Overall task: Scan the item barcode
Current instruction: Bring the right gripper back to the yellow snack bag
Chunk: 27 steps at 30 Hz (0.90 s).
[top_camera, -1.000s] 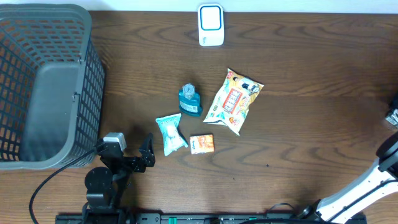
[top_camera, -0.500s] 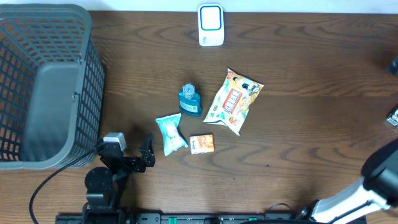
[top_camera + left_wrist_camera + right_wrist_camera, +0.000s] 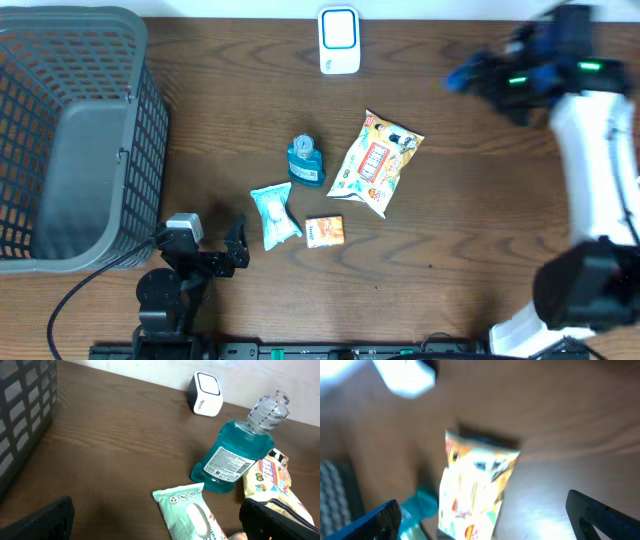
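Several items lie mid-table: a snack bag (image 3: 377,162), a blue mouthwash bottle (image 3: 305,162), a teal wipes pack (image 3: 273,214) and a small orange box (image 3: 324,231). The white scanner (image 3: 339,40) stands at the back edge. My left gripper (image 3: 212,245) hovers at the front left, open and empty, with the wipes pack (image 3: 192,515) just ahead between its fingers' line. My right gripper (image 3: 465,75) hovers blurred at the back right, open and empty. Its wrist view looks down on the snack bag (image 3: 475,490) and the bottle (image 3: 417,505).
A large grey mesh basket (image 3: 70,140) fills the left side of the table. The right arm's white link (image 3: 600,180) runs down the right side. Dark wood tabletop (image 3: 480,250) shows at the front right.
The right arm has swung fast from the table's right edge to the back right, over the tabletop. The left arm and all items are unmoved.
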Each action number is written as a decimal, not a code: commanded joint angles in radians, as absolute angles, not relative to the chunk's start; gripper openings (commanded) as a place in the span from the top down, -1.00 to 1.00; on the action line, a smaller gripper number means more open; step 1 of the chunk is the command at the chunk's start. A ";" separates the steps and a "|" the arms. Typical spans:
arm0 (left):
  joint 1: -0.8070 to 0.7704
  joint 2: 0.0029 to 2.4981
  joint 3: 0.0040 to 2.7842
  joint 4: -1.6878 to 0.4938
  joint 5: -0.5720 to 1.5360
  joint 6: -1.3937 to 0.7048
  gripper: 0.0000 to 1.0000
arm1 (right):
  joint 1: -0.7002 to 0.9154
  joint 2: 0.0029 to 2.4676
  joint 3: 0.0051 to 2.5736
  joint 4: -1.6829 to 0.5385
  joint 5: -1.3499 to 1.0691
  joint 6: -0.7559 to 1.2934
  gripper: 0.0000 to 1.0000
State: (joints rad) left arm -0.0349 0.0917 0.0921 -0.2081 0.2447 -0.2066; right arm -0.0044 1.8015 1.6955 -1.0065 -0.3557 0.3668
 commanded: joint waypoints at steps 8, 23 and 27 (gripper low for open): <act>-0.039 0.089 0.073 -0.227 0.242 -0.204 -0.95 | 0.308 2.002 1.666 -1.014 -0.163 0.526 -0.98; -0.039 0.089 0.073 -0.227 0.242 -0.204 -0.95 | 0.547 2.081 1.675 -0.891 0.180 0.822 -0.97; -0.039 0.089 0.073 -0.227 0.242 -0.204 -0.95 | 0.585 2.098 1.675 -0.912 0.264 0.883 -0.98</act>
